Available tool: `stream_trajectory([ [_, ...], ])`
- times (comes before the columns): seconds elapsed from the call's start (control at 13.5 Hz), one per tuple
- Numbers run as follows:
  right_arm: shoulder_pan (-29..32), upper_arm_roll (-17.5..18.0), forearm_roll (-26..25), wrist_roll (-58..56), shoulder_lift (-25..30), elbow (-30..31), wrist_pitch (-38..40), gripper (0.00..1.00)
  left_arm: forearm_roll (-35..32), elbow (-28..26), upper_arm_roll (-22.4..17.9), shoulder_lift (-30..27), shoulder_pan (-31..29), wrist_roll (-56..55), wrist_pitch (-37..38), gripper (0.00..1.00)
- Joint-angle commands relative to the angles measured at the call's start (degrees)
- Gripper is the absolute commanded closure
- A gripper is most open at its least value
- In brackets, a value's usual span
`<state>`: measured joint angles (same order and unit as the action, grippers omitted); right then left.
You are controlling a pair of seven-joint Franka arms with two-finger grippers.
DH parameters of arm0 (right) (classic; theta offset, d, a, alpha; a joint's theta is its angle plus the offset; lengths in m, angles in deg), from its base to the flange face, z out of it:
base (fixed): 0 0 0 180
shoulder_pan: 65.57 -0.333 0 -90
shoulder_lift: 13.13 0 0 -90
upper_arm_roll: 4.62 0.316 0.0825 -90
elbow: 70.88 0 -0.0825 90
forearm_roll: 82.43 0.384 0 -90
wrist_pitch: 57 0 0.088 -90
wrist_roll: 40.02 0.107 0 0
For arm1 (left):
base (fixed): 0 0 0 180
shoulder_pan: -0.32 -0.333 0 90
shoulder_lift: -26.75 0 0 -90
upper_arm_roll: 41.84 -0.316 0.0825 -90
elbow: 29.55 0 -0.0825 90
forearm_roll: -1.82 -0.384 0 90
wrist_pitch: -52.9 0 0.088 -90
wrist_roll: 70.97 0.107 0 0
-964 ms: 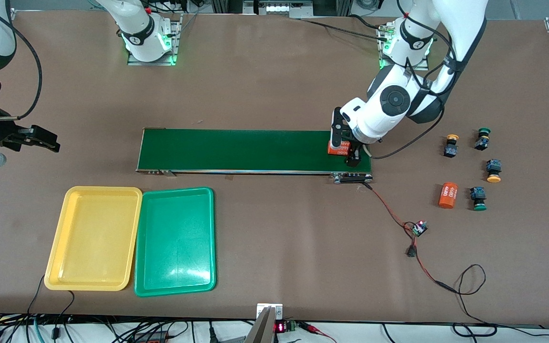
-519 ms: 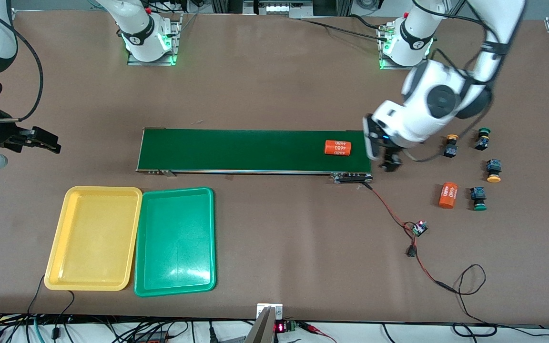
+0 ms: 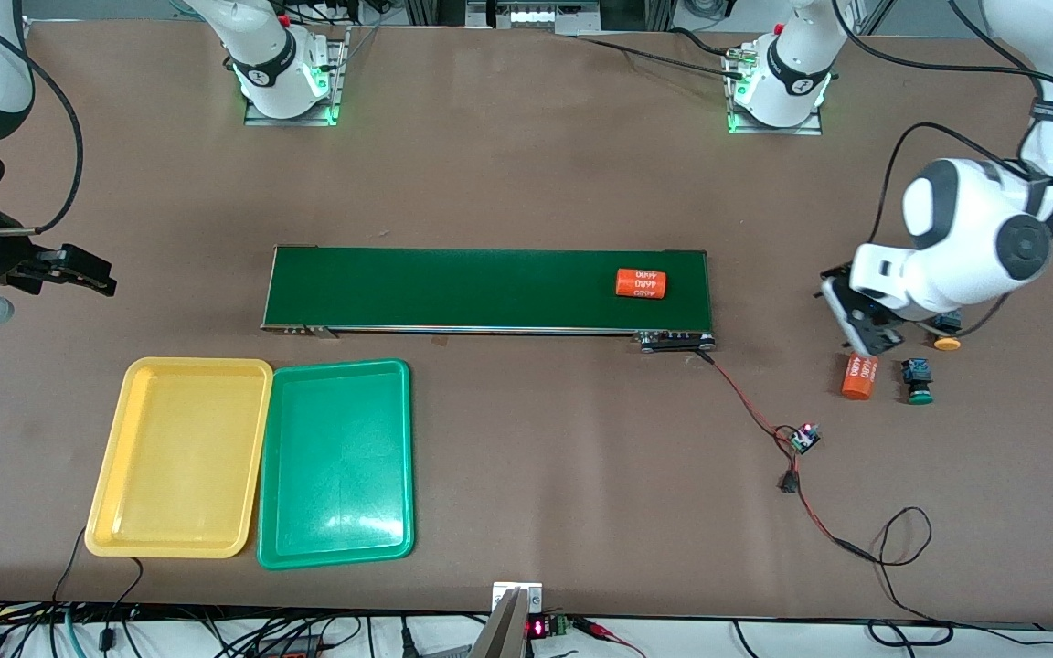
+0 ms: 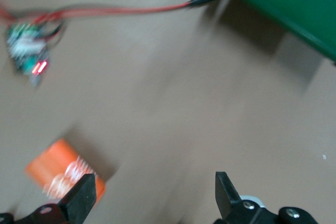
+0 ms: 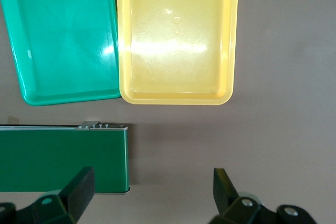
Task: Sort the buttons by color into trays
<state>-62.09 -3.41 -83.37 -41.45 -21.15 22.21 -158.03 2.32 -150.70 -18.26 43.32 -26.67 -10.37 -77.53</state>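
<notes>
1. A brown table [image 3: 526, 164] carries a long dark-green conveyor belt [image 3: 453, 289] at its middle, with the yellow tray [image 3: 179, 457] and green tray [image 3: 336, 462] side by side nearer the front camera, toward the right arm's end; both trays hold nothing.
2. Since a second ago the left gripper [image 3: 869, 340] has let go of an orange cylinder [image 3: 641, 282], which now lies on the belt, and has swung off the belt toward the left arm's end of the table.
3. That gripper now hangs over a second orange cylinder [image 3: 859, 376]; in its wrist view the fingers [image 4: 84, 199] stand wide apart, holding nothing.
4. Beside that cylinder sits a green button [image 3: 918, 381]; a yellow-orange button [image 3: 947, 334] peeks out from under the arm. The other two buttons are hidden by the arm.
5. Both cylinders bear white print reading "4680".
6. The right gripper [image 3: 92, 272] waits, unmoved, over bare table past the belt's end, fingers [image 5: 79, 187] spread wide and empty.
7. A red-and-black wire [image 3: 746, 411] runs from the belt to a small circuit board [image 3: 803, 438] with a red light.
</notes>
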Motion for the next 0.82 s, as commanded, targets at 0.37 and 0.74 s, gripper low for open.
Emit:
stream_trajectory([
  [0.37,-0.40,-0.07,-0.55,-0.07,-1.47,-0.71,-0.92,0.00,-0.24,7.33,-4.33,8.74,-1.39,-14.54,1.94,0.00],
  [0.74,-0.05,-0.07,-0.02,0.46,-1.47,-0.71,-0.84,0.00,-0.24,8.03,-4.33,11.29,-4.47,-14.28,2.29,0.00],
])
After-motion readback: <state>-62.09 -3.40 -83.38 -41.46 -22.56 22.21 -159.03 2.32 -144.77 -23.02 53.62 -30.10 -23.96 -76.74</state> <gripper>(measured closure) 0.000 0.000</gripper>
